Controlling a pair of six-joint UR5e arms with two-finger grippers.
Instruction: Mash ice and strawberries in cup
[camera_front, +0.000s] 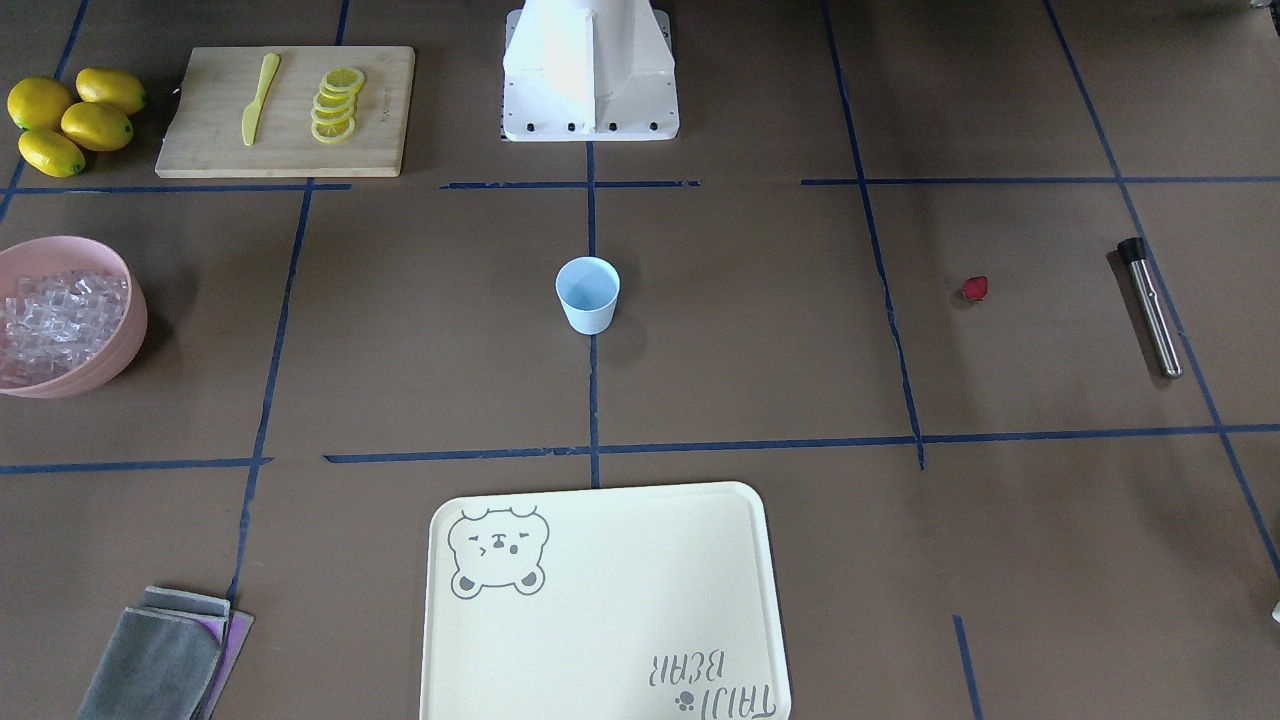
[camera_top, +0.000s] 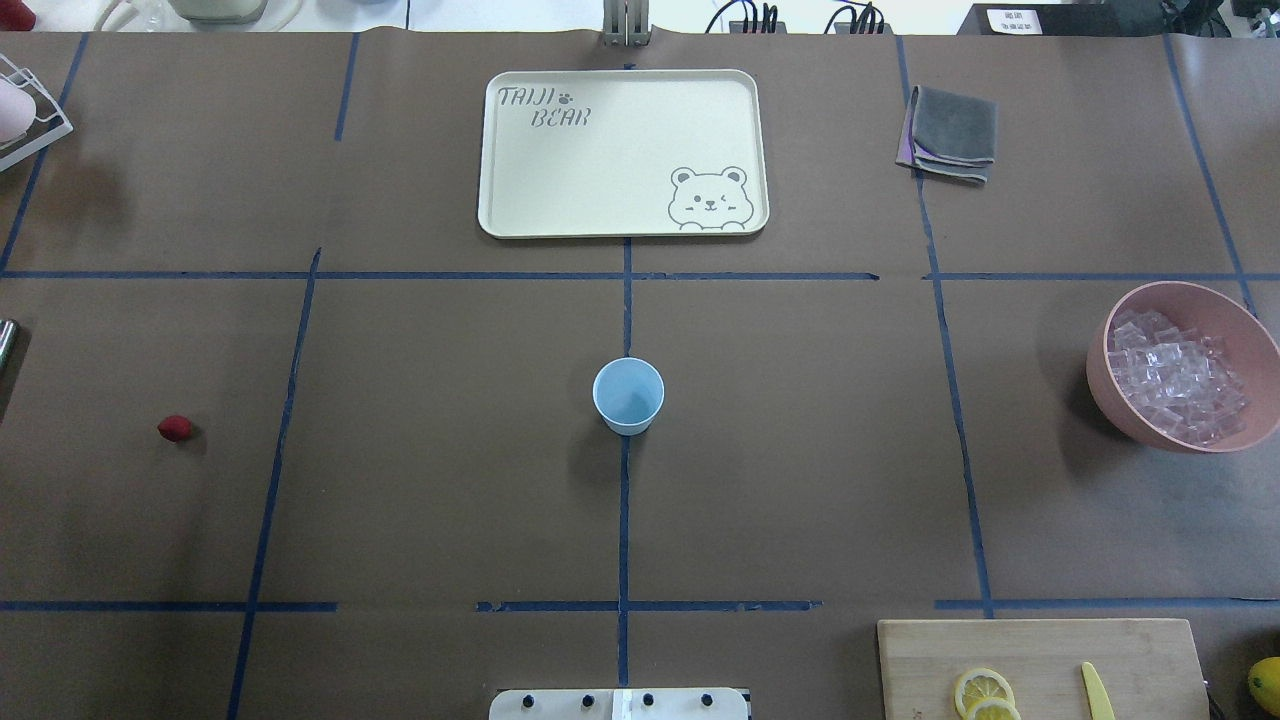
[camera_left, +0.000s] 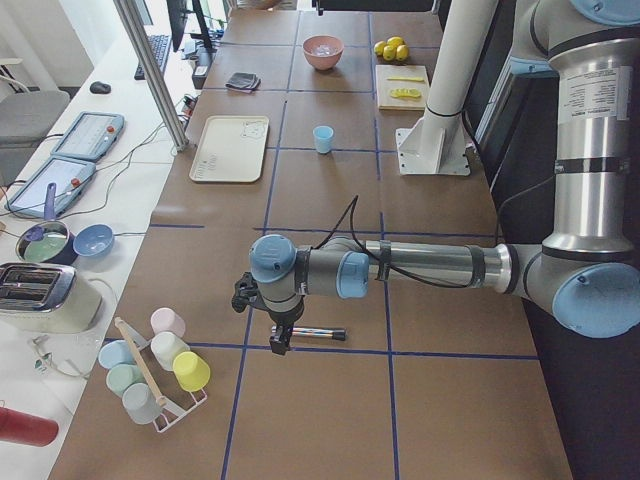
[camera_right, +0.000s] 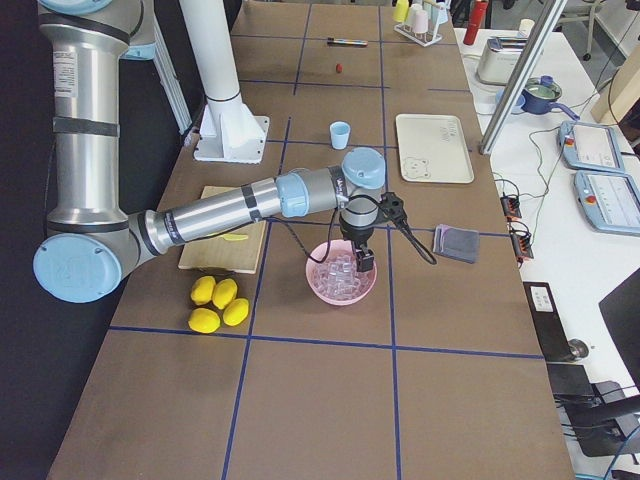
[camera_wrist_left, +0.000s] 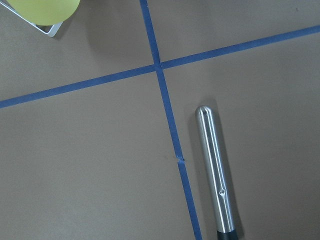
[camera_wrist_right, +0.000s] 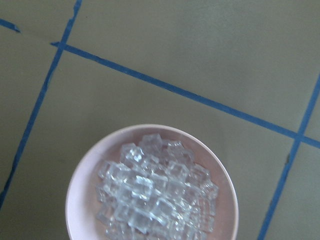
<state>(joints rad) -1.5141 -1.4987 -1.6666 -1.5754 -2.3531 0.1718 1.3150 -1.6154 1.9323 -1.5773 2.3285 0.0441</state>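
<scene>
As one stands at the end of the tabletop (camera_top: 450, 500) on the robot's left, the left gripper (camera_left: 279, 343) hangs nearest, over a steel muddler (camera_front: 1150, 315). Its fingers are set wide open. The muddler lies flat, long axis running outward from the robot, black cap robot-side. Beyond it the strawberry (camera_top: 175, 428) lies loose, its tip unreadable. At mid-table the cup (camera_top: 628, 395) stands upright, mouth up, empty. Farthest off, the right gripper (camera_right: 362, 258) hovers above the ice (camera_wrist_right: 150, 192) in a pink bowl (camera_top: 1098, 375), its fingers likewise wide open. Judgement: loading has not begun; the next move calls for a descent and a careful pinch on one slippery cube.
</scene>
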